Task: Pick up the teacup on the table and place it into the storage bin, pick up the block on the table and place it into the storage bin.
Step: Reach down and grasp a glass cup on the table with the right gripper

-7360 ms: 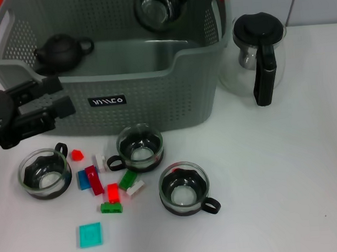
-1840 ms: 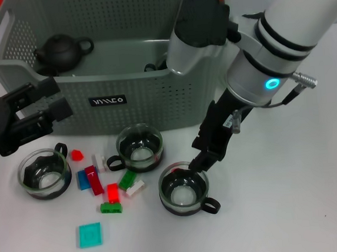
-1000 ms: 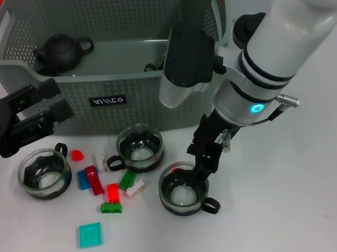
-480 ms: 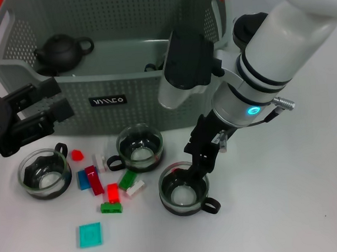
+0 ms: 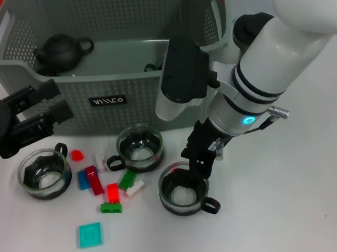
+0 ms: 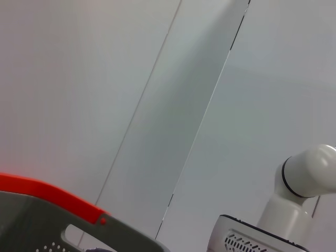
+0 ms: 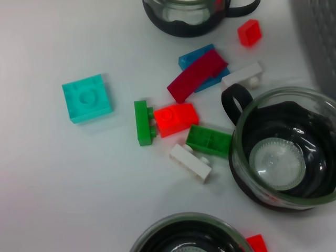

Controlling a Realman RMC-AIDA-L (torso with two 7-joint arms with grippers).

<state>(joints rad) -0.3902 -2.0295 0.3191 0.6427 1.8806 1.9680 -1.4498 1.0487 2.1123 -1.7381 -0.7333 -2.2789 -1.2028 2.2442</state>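
Note:
Three glass teacups stand on the table in front of the storage bin (image 5: pixel 123 77): one at the left (image 5: pixel 44 173), one in the middle (image 5: pixel 139 147) and one nearest me (image 5: pixel 184 189). Coloured blocks lie between them, among them a teal block (image 5: pixel 90 234), a red block (image 5: pixel 112 193) and a green block (image 5: pixel 111 207). My right gripper (image 5: pixel 198 157) is open and reaches down onto the far rim of the nearest teacup. The right wrist view shows the middle teacup (image 7: pixel 283 157), the nearest teacup's rim (image 7: pixel 184 233) and the teal block (image 7: pixel 87 97). My left gripper (image 5: pixel 48 104) hangs open at the bin's left front.
A black teapot (image 5: pixel 61 51) sits inside the storage bin at its left, and part of another cup (image 5: pixel 151 67) shows by the bin's front wall. The glass coffee pot (image 5: pixel 247 27) stands right of the bin, mostly behind my right arm. An orange clip (image 6: pixel 47 191) tops the bin rim.
My right arm came down from over the storage bin, where it had held a teacup, and has edged left and lower onto the nearest teacup's rim. The left arm has not moved.

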